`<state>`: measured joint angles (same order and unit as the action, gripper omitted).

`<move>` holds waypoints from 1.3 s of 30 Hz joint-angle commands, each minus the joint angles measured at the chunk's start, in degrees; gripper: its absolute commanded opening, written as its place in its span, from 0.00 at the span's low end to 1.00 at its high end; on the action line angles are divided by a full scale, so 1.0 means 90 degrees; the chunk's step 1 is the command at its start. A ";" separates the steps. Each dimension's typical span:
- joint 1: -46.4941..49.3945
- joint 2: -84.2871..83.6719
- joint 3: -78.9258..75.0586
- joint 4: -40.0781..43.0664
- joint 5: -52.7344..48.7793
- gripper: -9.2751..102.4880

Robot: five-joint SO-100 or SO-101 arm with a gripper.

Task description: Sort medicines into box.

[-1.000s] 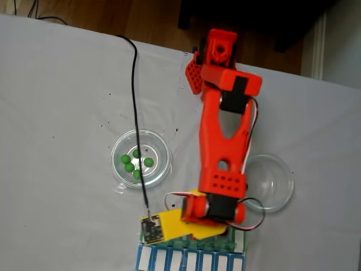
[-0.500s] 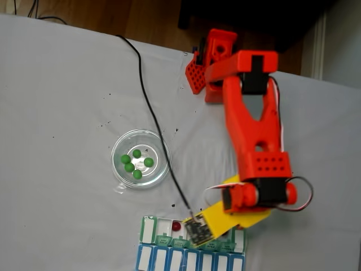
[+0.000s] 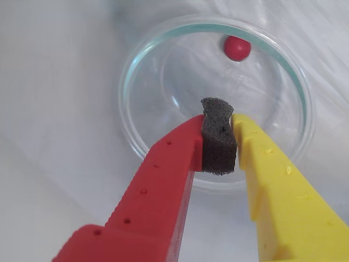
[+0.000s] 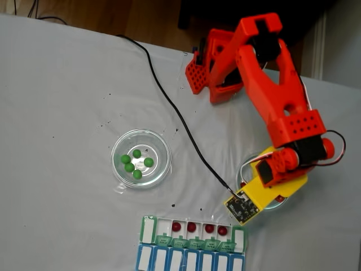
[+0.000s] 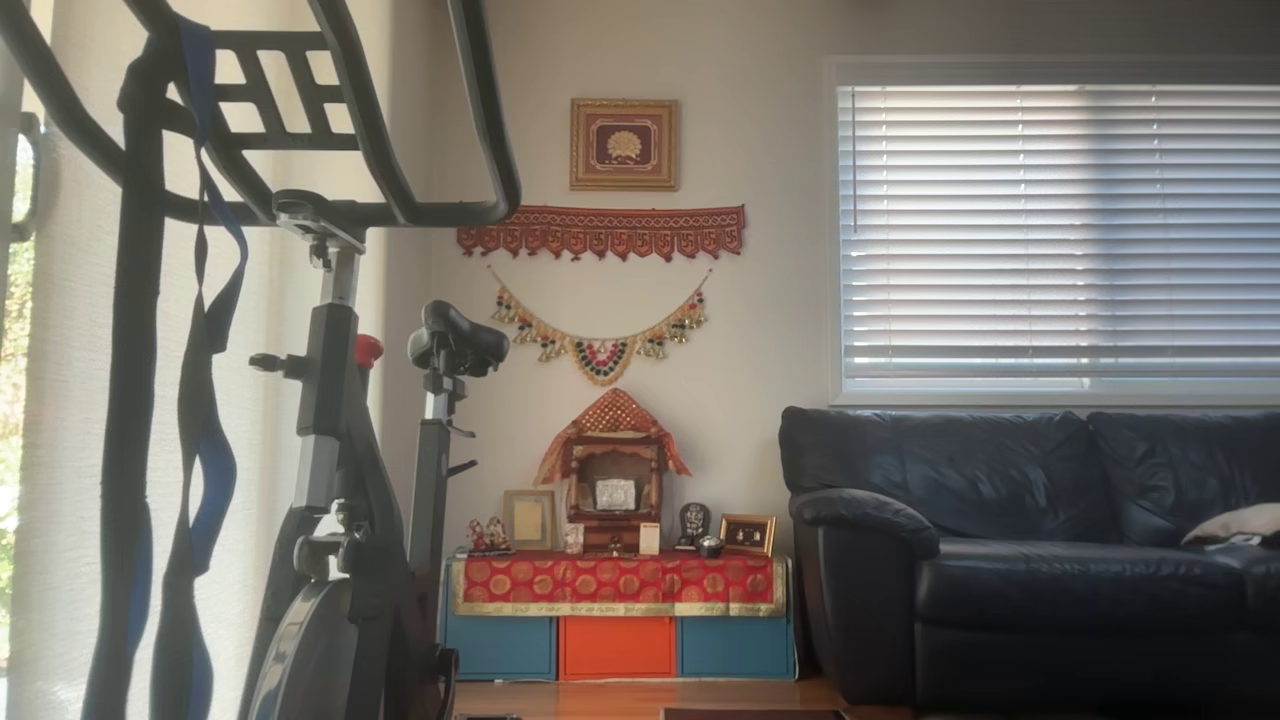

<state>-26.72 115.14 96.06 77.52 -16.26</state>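
Observation:
In the wrist view my gripper (image 3: 219,123) is shut, its red and yellow fingers closed on their dark foam pad with nothing held. It hangs over a clear glass dish (image 3: 136,82) holding one dark red pill (image 3: 237,48) near the far rim. In the fixed view the gripper (image 4: 269,191) covers most of that dish (image 4: 246,167) at the right. The box (image 4: 148,228) lies at the bottom edge, with several red pills (image 4: 192,226) in its open white compartments. Several green pills (image 4: 137,164) sit in the left glass dish (image 4: 161,141).
A black cable (image 4: 175,113) runs across the white cloth from the top left to the camera board on the gripper. The arm's red base (image 4: 211,62) stands near the table's far edge. In the other view an exercise bike (image 5: 330,420) and a sofa (image 5: 1030,540) stand in a room.
The arm has swung right, away from the box, and now stands over the right dish. The box's compartments, partly covered before, now show their red pills.

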 commanded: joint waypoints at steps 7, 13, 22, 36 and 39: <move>0.0176 0.0996 0.0312 -0.0166 0.1025 0.09; -0.0049 0.0742 0.0479 0.0049 0.0996 0.09; -0.0313 -0.0205 0.0127 0.0088 -0.0723 0.09; -0.0146 -0.0498 0.0088 -0.0557 0.0840 0.09; -0.0078 -0.0576 0.0098 -0.0557 0.1230 0.09</move>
<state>-28.30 109.34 101.25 73.12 -7.56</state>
